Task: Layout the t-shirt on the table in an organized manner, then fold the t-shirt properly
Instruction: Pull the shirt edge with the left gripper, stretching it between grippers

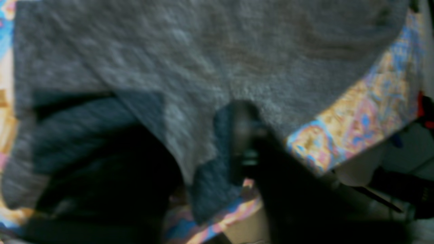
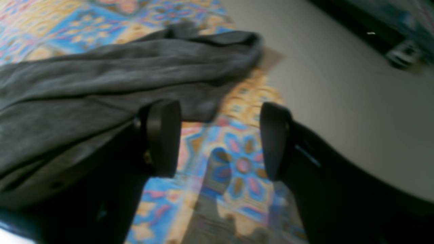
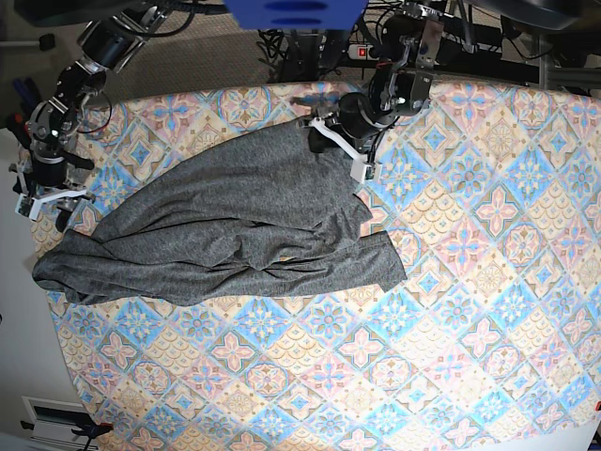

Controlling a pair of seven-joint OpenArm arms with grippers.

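Observation:
The dark grey t-shirt (image 3: pixel 235 225) lies rumpled and partly spread across the left half of the patterned table (image 3: pixel 470 282). My left gripper (image 3: pixel 340 143) sits at the shirt's upper right edge. The left wrist view is blurred: grey cloth (image 1: pixel 203 51) fills it and drapes around one dark finger (image 1: pixel 242 125), so the jaws' stand is unclear. My right gripper (image 3: pixel 47 202) hovers at the shirt's far left end. It is open (image 2: pixel 220 139) over bare tablecloth (image 2: pixel 237 162), its left finger right beside the shirt's bunched edge (image 2: pixel 84 84), nothing between the fingers.
The table's left edge runs just past my right gripper, with grey floor (image 2: pixel 339 84) beyond. Cables and a power strip (image 3: pixel 376 47) lie behind the table's far edge. The arm bases stand at the back of the table.

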